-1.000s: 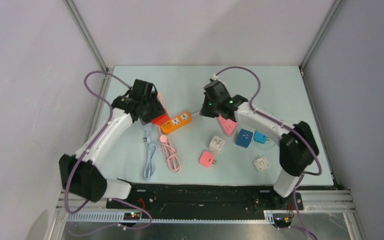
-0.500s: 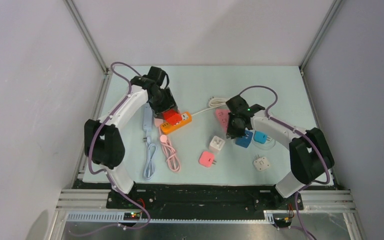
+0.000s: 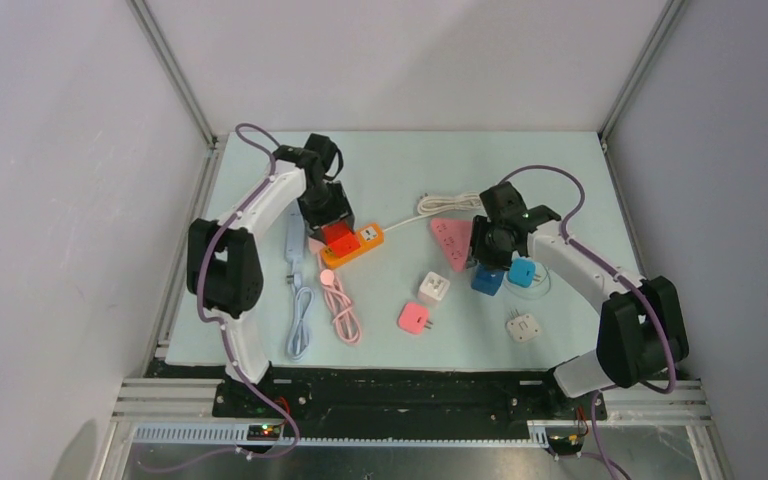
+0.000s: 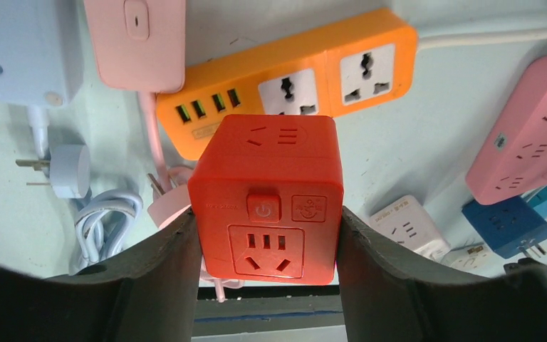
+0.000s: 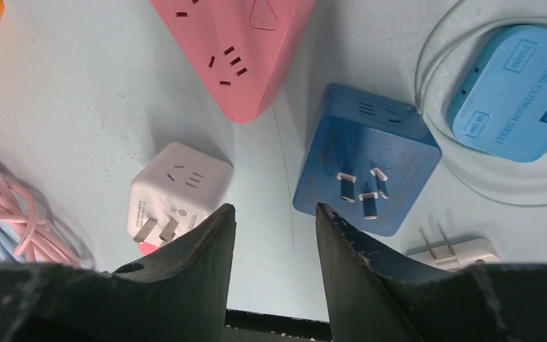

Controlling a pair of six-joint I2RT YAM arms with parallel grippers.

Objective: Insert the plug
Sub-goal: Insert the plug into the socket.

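Your left claw (image 4: 267, 217) grips the red cube plug (image 4: 267, 178) by its sides, over the left end of the orange power strip (image 4: 292, 78). Your right claw (image 5: 274, 211) is narrowly parted and holds nothing, over the tabletop (image 5: 78, 107) between the white cube (image 5: 178, 185) and the blue cube (image 5: 367, 167).

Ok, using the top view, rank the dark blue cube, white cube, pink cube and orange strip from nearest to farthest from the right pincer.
1. Dark blue cube, just below the right pincer.
2. White cube, to its lower left.
3. Pink cube, further down-left, toward the near edge.
4. Orange strip, far off to the left.
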